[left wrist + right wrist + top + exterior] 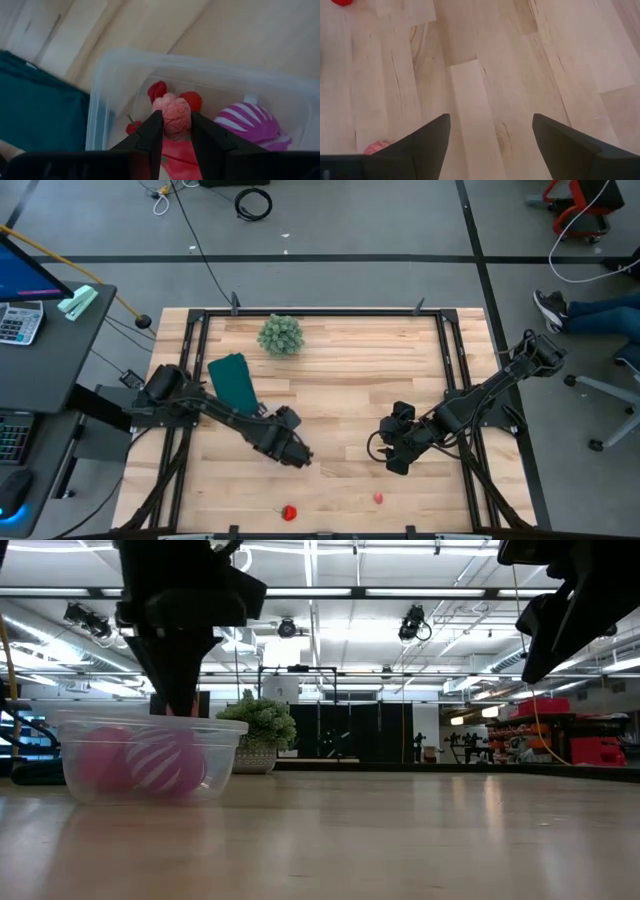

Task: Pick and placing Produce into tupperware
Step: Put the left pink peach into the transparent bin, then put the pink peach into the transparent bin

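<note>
Left claw [176, 134] pinches pink produce [173, 114] (bumpy) over the tupperware [115, 75].

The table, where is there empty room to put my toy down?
Bare wood lies between the bushy plant and the right tool. It is crowded at the left tool, holding a pink piece over the tupperware. Two small pieces sit near the front edge.
</note>
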Tool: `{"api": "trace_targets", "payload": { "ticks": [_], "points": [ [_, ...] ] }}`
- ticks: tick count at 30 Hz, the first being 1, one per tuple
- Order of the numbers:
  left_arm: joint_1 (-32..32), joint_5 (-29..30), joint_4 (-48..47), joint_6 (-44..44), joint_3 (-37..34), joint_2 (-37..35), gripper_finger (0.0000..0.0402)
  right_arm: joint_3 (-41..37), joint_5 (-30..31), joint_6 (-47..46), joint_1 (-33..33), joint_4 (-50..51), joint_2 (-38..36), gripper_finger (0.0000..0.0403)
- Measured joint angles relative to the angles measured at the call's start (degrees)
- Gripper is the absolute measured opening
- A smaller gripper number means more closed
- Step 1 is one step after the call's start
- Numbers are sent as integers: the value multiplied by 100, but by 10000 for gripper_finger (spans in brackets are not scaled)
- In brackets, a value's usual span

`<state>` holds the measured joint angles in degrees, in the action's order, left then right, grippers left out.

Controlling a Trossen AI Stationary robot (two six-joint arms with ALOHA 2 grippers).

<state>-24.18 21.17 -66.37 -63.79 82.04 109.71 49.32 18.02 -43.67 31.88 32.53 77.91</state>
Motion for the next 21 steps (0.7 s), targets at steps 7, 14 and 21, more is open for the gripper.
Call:
{"api": "trace_targets", "payload": {
  "ticks": [7,14,21],
  "points": [
    [186,-89,351,302,0,0,104,0,0,-6,0,0,-2,292],
    [184,-90,357,433,2,0,144,0,-7,14,16,10,61,292],
    [184,-89,360,537,0,0,194,0,-54,-41,298,-59,164,292]
  ]
}}
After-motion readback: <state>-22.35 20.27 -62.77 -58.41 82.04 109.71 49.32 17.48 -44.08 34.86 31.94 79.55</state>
